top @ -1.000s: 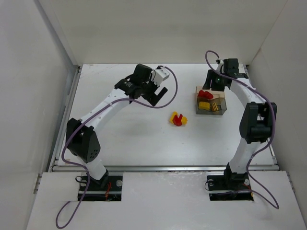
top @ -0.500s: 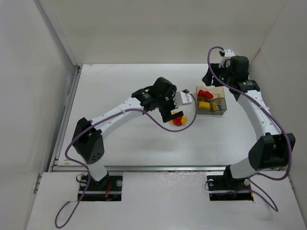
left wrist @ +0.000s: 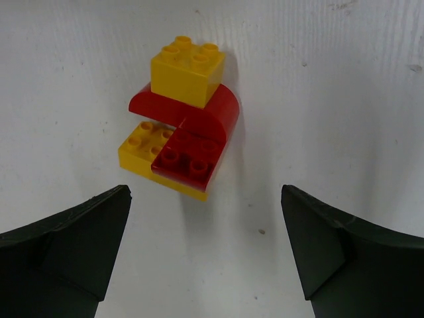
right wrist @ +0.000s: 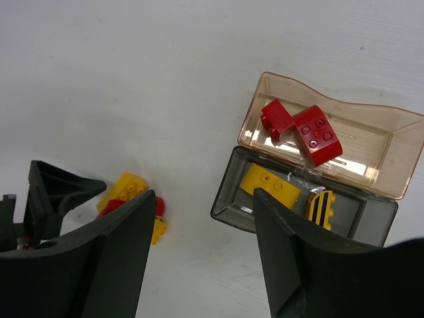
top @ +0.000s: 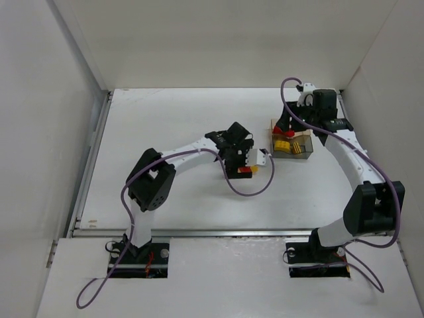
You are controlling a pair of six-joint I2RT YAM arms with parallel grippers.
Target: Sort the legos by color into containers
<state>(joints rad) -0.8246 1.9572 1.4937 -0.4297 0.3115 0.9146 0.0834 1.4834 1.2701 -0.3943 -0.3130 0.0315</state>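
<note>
left gripper (left wrist: 205,197): jaws wide apart, empty, just short of the clump.
clump (left wrist: 182,142): red and yellow bricks stuck together, on the table (top: 165,132), left of the tubs.
grey tub (right wrist: 228,199): yellow bricks (right wrist: 268,185) inside.
beige tub (right wrist: 381,132): red bricks (right wrist: 311,132) inside; touches the grey tub.
right gripper (right wrist: 204,195): jaws spread, empty, above the tubs.

I see a red-and-yellow clump (left wrist: 182,132), red bricks (right wrist: 301,129) in the beige tub (right wrist: 381,142), and yellow bricks (right wrist: 268,185), one black-striped, in the grey tub (right wrist: 227,195).
</note>
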